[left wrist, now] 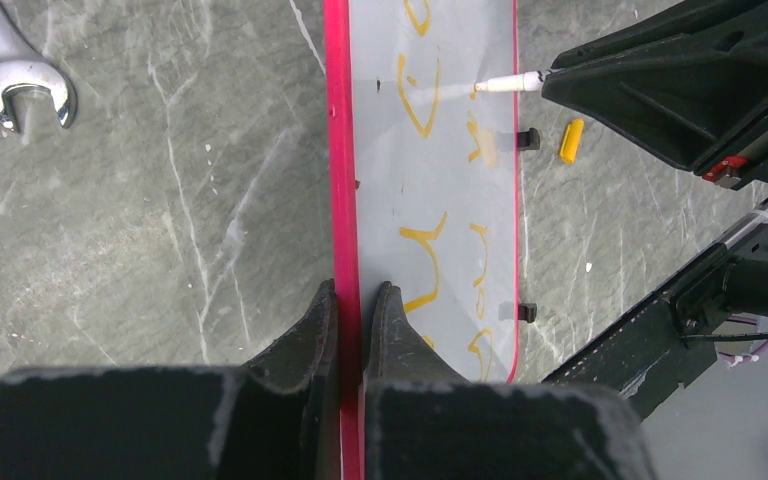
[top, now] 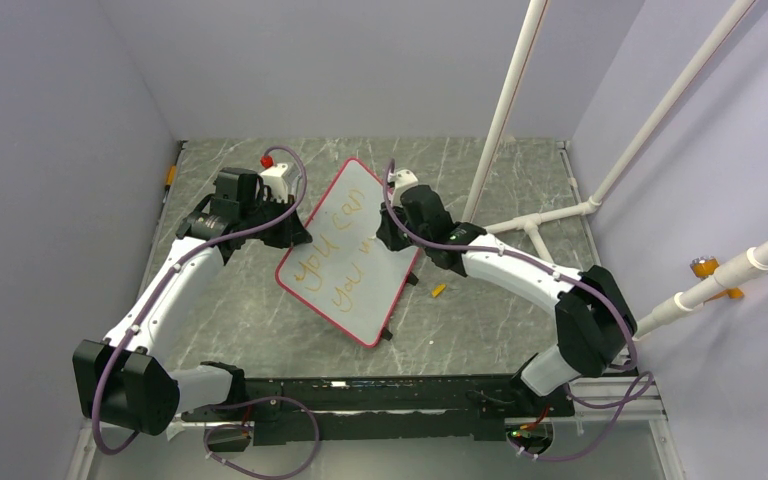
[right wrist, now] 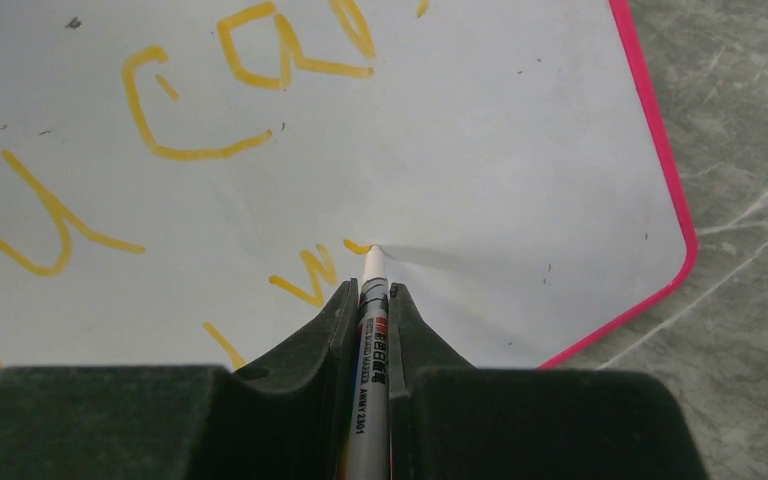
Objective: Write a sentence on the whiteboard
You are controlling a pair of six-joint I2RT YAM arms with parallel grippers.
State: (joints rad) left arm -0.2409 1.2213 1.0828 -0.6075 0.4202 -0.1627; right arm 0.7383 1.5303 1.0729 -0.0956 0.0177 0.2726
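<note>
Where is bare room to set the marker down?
Between the left arm, the whiteboard and the base rail; also between the yellow cap and that rail. Crowded around the left hand and the right hand with the marker.

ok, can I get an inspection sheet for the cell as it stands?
Surface: grey-green marbled tabletop, pale scratches.
Job's things: whiteboard lying at an angle between the arms. The orange sentence is unfinished, its second line stopping after "you w". The marker has its tip on the board.
Clutter: wrench left of the board; yellow cap right of it.
Grippers: left gripper, fingers shut on the board's pink frame; right gripper, fingers shut on the marker.
Cables: purple cables looped along both arms, none across the board.
Surroundings: white pipes on the right; lavender walls.
</note>
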